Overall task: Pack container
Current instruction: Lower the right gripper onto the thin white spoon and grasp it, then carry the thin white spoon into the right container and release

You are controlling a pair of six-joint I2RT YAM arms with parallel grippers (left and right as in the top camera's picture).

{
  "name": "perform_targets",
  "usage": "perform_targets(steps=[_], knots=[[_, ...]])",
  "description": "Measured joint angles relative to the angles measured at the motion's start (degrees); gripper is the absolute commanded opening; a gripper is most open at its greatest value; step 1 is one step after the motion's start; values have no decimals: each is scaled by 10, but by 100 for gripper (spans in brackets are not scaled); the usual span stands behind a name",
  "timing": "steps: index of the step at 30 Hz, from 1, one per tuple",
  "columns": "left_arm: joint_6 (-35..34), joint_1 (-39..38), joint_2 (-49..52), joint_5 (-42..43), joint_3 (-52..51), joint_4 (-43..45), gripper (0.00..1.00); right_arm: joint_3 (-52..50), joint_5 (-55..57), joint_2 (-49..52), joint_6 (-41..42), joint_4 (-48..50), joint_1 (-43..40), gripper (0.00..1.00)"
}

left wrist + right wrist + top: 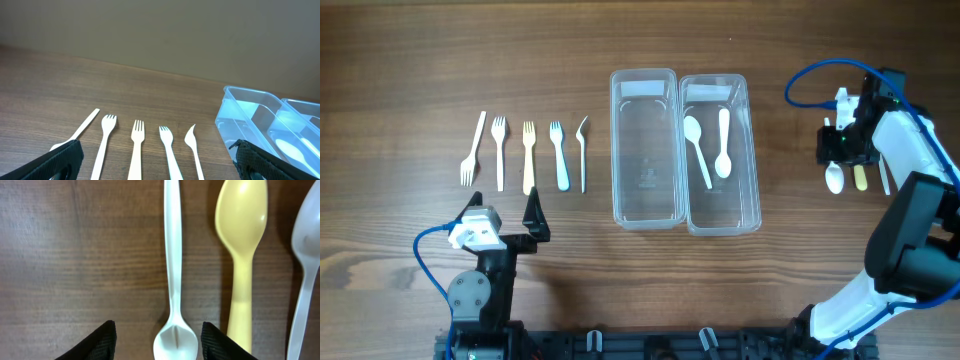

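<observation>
overhead: mid-counter, right container [752,150] holds two white spoons [723,145]; left container [643,160] bare. five utensils [528,155] in a row toward the left edge, unpacked. left wrist: my left gripper [160,160] spread, grasping nothing. right wrist: my right gripper [157,340] released astride a loose spoon [173,270] near the right edge, yellow spoon [241,230] beside. most packing left, i judge.

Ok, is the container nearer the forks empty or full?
Empty: the container shows only bare plastic; two spoons lie in its neighbour.
</observation>
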Motion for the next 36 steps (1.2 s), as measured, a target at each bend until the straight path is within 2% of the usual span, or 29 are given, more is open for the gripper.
perform_targets(steps=[6,11,13,16,18,27,36], knots=[[0,0,0,0,0,0,100,0,0,6,20,28,-3,53],[0,0,0,0,0,0,100,1,-8,53,27,31,-9,49],[0,0,0,0,0,0,100,5,-9,57,30,35,-11,40],[0,0,0,0,0,0,100,5,-11,57,37,35,-10,14],[0,0,0,0,0,0,100,5,-10,57,43,35,-10,8],[0,0,0,0,0,0,100,14,-8,59,43,14,-12,4],[0,0,0,0,0,0,100,99,-15,57,46,-49,-12,4]])
